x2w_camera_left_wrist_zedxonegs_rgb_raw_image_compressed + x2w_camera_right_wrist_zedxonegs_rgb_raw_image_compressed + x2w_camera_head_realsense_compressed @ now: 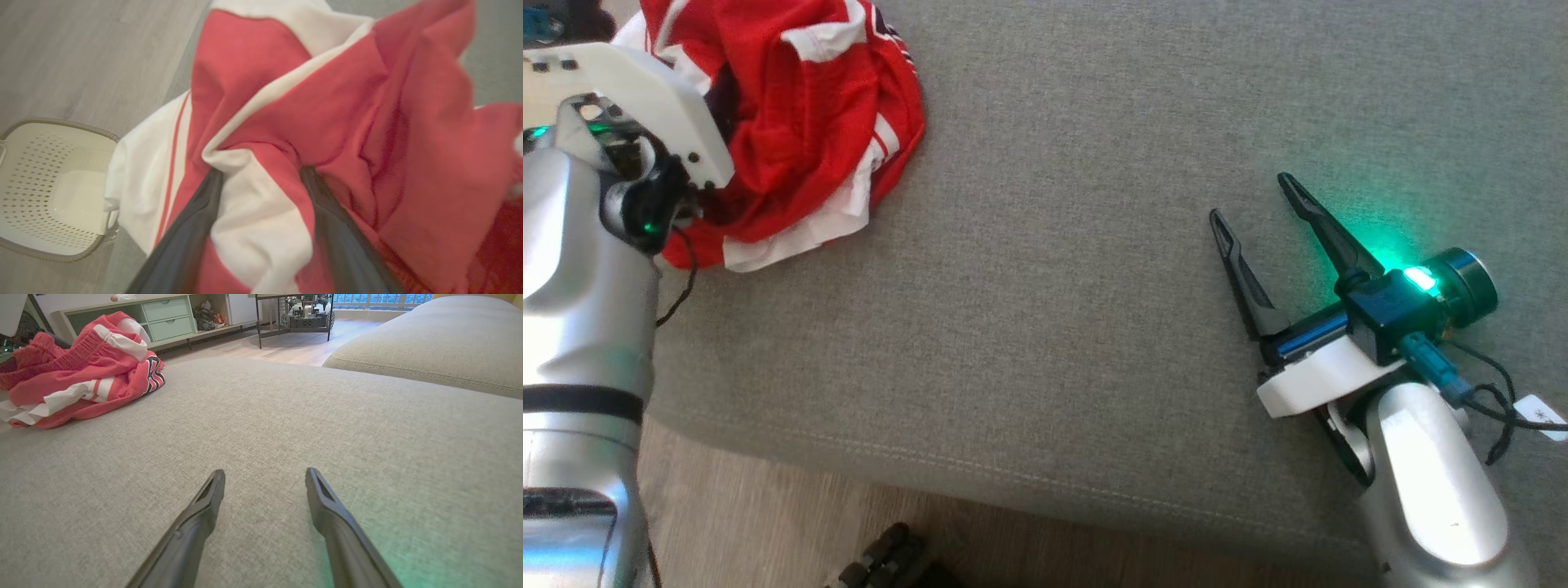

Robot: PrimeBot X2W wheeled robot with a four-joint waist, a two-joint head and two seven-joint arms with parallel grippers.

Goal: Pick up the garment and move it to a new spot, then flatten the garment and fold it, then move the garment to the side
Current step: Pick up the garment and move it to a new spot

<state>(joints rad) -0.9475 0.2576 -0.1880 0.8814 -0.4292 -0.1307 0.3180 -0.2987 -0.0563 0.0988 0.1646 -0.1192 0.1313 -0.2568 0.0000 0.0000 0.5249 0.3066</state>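
A crumpled red and white garment lies at the far left corner of the grey sofa cushion. My left arm's pale wrist hangs over its left side. In the left wrist view my left gripper stands open, its dark fingers pushed into the garment with a white fold between them. My right gripper is open over bare cushion at the right, well away from the garment. In the right wrist view the right gripper holds nothing, and the garment lies far left.
A cream perforated basket stands on the wood floor beside the cushion's left edge. The cushion's front seam runs above the floor. A second cushion lies beyond to the right, and a green drawer cabinet stands behind.
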